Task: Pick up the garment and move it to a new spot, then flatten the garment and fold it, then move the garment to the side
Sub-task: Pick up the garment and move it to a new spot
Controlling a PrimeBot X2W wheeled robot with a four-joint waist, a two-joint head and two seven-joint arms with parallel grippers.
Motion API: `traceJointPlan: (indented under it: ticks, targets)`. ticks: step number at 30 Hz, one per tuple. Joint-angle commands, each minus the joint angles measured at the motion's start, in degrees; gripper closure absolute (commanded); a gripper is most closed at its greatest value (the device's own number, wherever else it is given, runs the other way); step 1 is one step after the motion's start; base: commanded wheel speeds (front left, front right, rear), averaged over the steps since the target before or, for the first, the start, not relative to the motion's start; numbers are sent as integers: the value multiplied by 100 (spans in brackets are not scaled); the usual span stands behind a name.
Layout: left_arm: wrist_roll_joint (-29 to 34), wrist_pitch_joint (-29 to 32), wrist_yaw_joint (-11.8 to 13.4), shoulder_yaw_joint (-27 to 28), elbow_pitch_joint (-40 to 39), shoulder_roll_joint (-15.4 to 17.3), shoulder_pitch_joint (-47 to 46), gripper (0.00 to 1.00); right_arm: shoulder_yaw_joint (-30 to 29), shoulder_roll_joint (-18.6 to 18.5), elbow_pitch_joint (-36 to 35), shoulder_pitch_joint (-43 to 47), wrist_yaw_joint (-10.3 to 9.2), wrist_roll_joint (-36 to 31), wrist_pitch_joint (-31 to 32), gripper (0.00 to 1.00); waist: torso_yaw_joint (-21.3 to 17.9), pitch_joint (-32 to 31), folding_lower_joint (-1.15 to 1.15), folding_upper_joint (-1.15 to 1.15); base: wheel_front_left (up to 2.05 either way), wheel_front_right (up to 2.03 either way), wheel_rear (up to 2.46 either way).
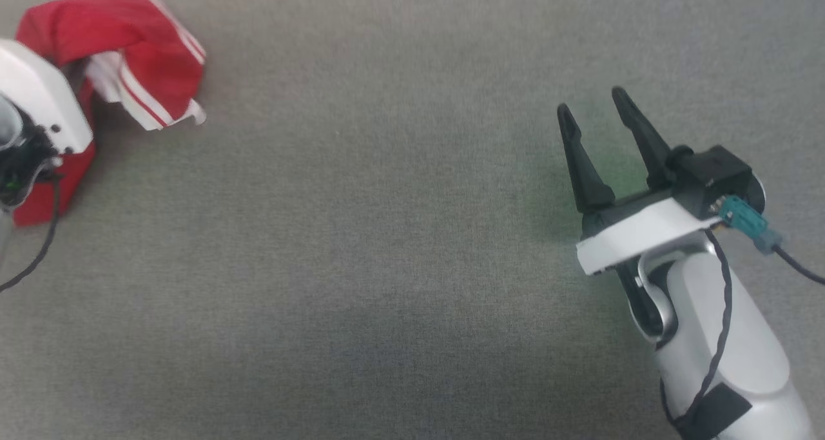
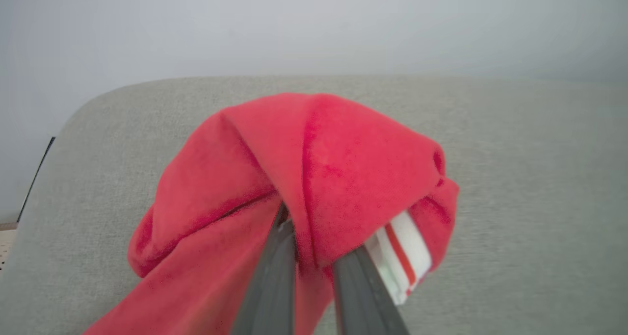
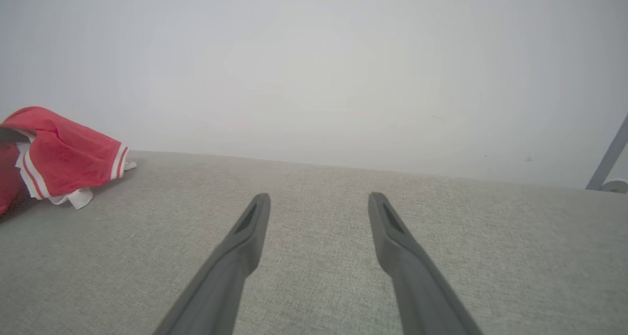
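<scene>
Head view, upper left: garment [image 1: 138, 47], red, bunched, over grey fabric surface [image 1: 387, 234]. Left gripper [image 2: 311, 246] clamped on its cloth. Right gripper [image 1: 593, 104], lower right, fingers spread apart.

I see the garment [image 1: 148, 47] in bright red, its sleeve ends white with thin red stripes. The desk [image 1: 387, 234] is a plain grey-beige weave. My jaws are dark grey, almost black; my arms [image 1: 741, 343] white and silver, with a teal plug [image 1: 747, 222] on the right one. The wall [image 3: 314, 55] is pale grey
</scene>
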Motion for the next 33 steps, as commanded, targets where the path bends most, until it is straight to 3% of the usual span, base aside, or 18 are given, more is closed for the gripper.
traceJointPlan:
  ticks: [1, 11, 16, 22, 27, 33]
  targets:
    - [-139, -16, -8, -44, -162, 17, -11, 100, -33, 41, 4, 101, 0, 31, -15, 0, 41, -260, 0, 0, 0, 0, 0]
    - [-1153, 489, -8, -859, -2792, 276, 153, 100, -435, 271, -119, 520, 0, 222, -15, 0, -388, -541, 0, 0, 0, 0, 0]
    - [-1376, 798, -8, -1262, -3835, -14, -52, 100, -630, 344, -241, 605, 0, 349, -16, 0, -765, -400, 0, 0, 0, 0, 0]
    - [-1364, 964, -8, -1681, -4154, -732, -605, 100, -785, 384, -366, 570, 1, 638, -15, 0, -1292, -108, 0, 0, 0, 0, 0]
    - [-1737, 641, -8, -1675, -4190, -1287, -1034, 100, -855, 382, -432, 558, 1, 990, -15, 0, -1645, 89, 0, 0, 0, 0, 0]
    - [-1967, 837, -8, -2072, -3935, -915, -967, 100, -933, 382, -429, 603, 0, 1258, -15, 0, -1896, 176, 0, 0, 0, 0, 0]
